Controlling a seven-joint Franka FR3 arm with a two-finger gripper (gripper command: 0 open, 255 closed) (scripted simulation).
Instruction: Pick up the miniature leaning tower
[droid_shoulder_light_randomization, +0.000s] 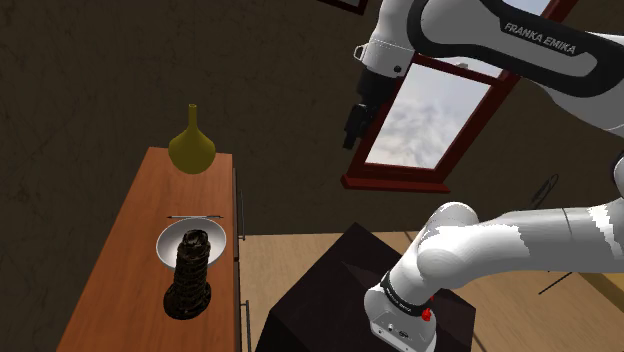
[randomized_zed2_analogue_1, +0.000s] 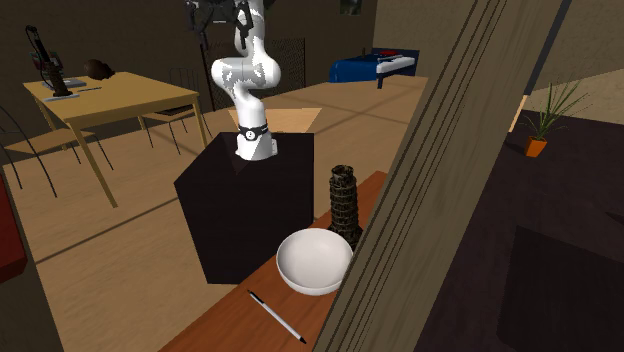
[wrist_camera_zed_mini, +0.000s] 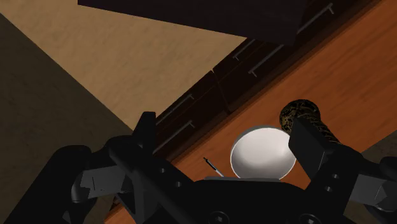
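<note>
Reddish wood sideboard (droid_shoulder_light_randomization: 128, 232): a long top with handled drawer fronts along its front edge; it carries everything the task concerns.
Miniature leaning tower (droid_shoulder_light_randomization: 190, 276): dark and mottled, standing on its base with a slight lean. It is toward the near end of the top in the shoulder view, closer to the drawer-side edge than to the back edge.
White bowl (droid_shoulder_light_randomization: 190, 243): just beside the tower, on the side toward the far end. I cannot tell whether rim and tower touch.
Pen (droid_shoulder_light_randomization: 196, 216): thin, lying flat just past the bowl, between it and the vase.
Olive vase (droid_shoulder_light_randomization: 191, 148): at the far end of the top, well apart from the tower.
Gripper (wrist_camera_zed_mini: 222, 125): released, its black fingers (wrist_camera_zed_mini: 147, 133) standing wide apart with nothing between them. It hangs high, well apart from the top and off its front edge, looking down on bowl and tower.
Step in hand: the reach, by my reading. The tower is untouched and no descent over it shows.
Next move calls for: carrying the hand across the front edge until the tower sits between the fingers, then lowering. The closing line should run so that neither finger lands on the bowl's side, since the gap there is tight. The grip should go on the shaft rather than the base.
</note>
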